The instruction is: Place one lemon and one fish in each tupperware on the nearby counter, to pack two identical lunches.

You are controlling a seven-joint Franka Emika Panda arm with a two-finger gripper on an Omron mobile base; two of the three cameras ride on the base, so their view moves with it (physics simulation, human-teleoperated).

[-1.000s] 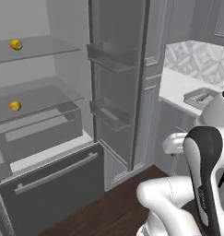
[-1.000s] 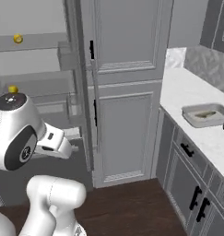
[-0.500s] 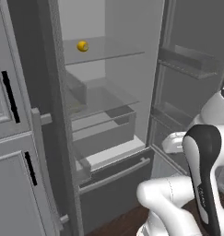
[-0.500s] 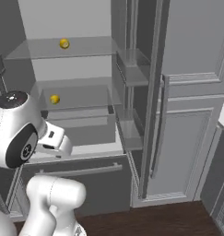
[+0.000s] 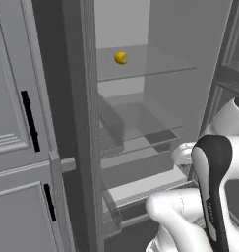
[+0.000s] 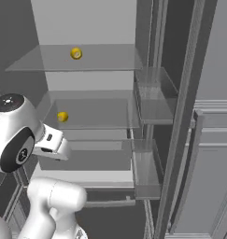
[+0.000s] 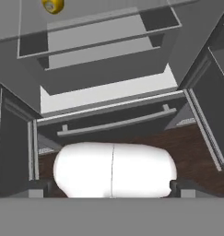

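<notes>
The base had swung round, so the open fridge (image 6: 87, 140) now faced the cameras. One lemon (image 7: 53, 5) sat on a glass shelf (image 6: 87, 112) well beyond the gripper (image 7: 111, 186), whose fingers stood wide apart and empty; the upper lemon (image 6: 76, 53) lay a shelf higher.

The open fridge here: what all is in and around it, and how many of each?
lemon: two, bright yellow, one on the top glass shelf, one on the shelf below.
glass shelves: at least two, clear, inside the fridge.
fridge drawer: one, grey, with a long bar handle, at the bottom.
door racks: several, clear, on the open door at the right.
cabinet doors: two, grey with black handles, left of the fridge.
floor: dark wood, below the fridge.
robot arm: one, white with dark joints; gripper open, empty.
</notes>
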